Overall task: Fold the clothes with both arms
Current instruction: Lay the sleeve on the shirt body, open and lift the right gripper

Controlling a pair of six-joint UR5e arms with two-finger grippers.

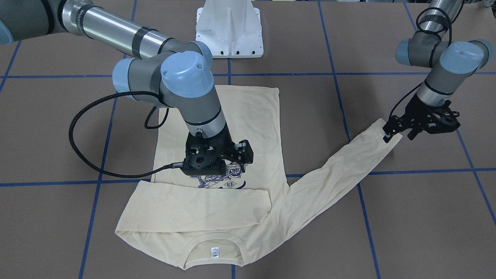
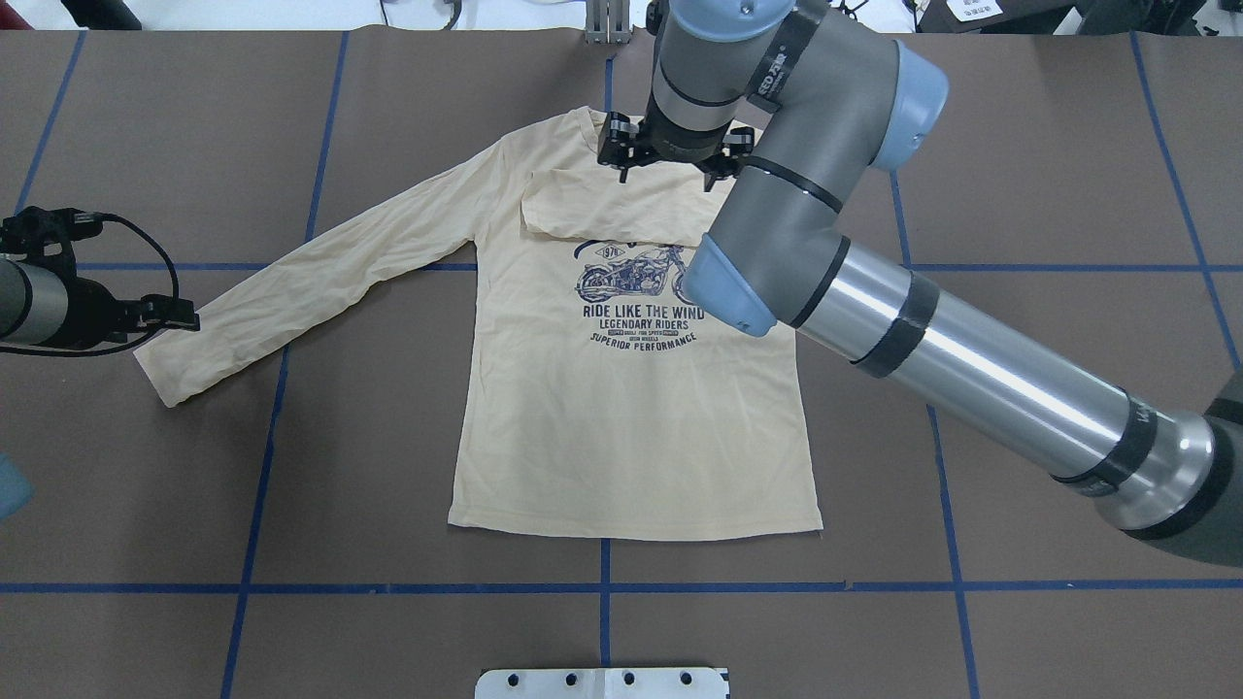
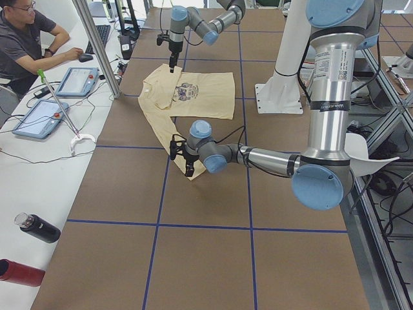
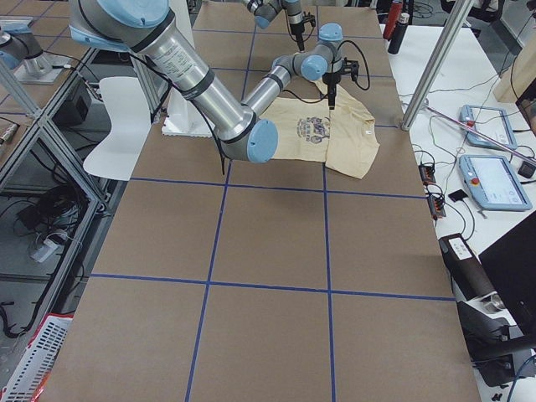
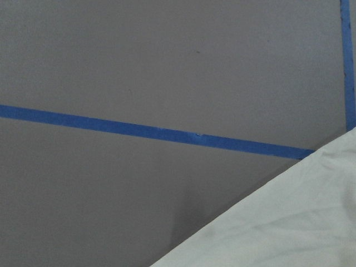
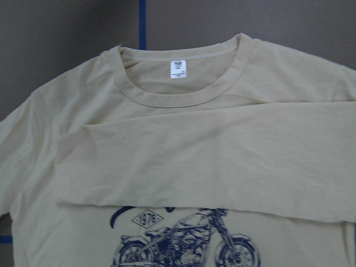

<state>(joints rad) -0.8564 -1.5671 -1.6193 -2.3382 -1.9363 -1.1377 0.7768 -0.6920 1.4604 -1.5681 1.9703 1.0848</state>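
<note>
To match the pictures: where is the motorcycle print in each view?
Front-facing: print centre, upside down.
Overhead: print centre.
Left: print upper middle.
Right: print upper middle.
Left wrist: not in it.
Right wrist: print bottom edge.
Landmark: folded sleeve bordering it.

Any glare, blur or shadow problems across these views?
Overhead exterior: the right arm shows glare streaks on its bare metal tube, and the print is legible. Left wrist: soft and grainy, with a faint shadow beside the sleeve. Right wrist: sharp, neck label crisp, T-shirt evenly lit.

A brown table (image 2: 1068, 146) gridded with blue tape (image 2: 388, 587); a white side desk (image 3: 19, 194) alongside.
</note>
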